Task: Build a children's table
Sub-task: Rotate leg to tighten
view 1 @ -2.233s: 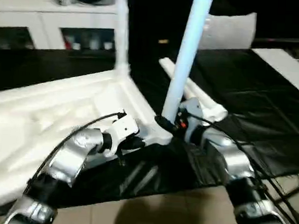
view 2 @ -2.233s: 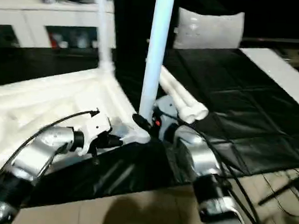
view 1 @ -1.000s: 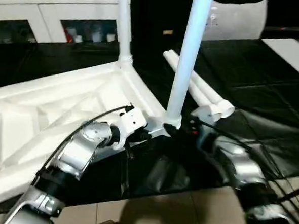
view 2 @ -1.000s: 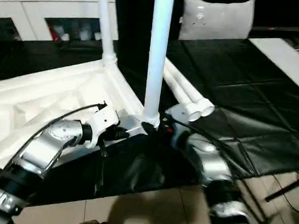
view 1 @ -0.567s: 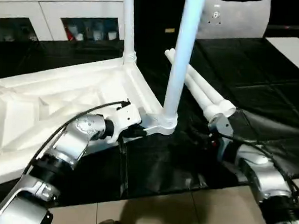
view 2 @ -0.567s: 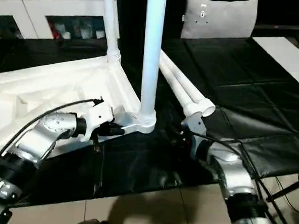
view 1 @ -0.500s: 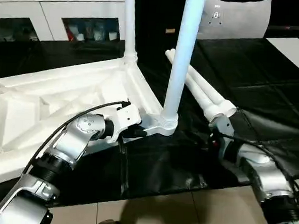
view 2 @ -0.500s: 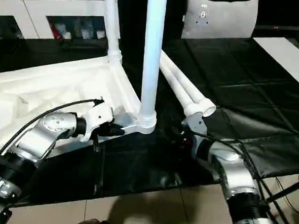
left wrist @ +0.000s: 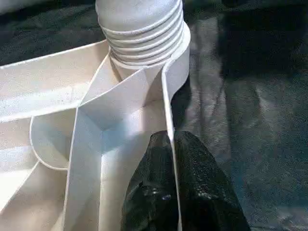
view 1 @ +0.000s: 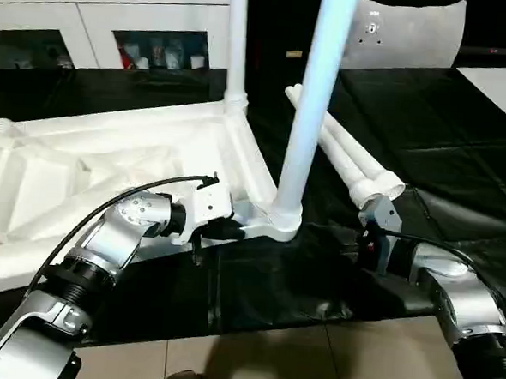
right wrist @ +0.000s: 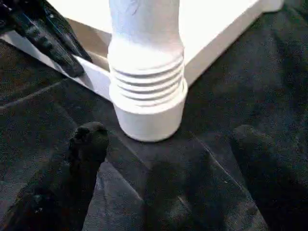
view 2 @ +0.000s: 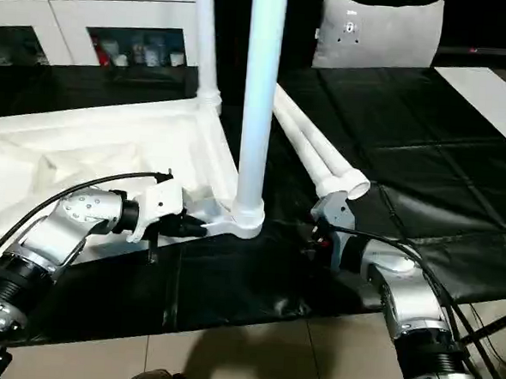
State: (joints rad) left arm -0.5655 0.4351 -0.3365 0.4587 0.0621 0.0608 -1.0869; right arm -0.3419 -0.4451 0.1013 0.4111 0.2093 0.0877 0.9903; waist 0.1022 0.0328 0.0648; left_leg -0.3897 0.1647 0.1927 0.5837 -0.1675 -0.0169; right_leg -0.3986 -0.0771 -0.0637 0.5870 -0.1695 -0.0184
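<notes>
White plastic children's table [view 1: 108, 172], square top inverted on black-sheeted worktop [view 1: 428, 131]; two tapered tube legs upright in corner sockets, two lying loose beside. Left gripper [left wrist: 171, 159] pinched closed on top's rim wall near front socket. Right gripper [right wrist: 163, 144] spread wide, empty, just before that socket.

Robot arms: silver metallic forearms [view 1: 117, 237], ribbed black joint collars, white wrist housings, thin black cables looped along each, textured black rubbery fingers [left wrist: 192, 192].

White children's table [view 1: 108, 168] lies upside down, two legs upright, two loose beside
</notes>
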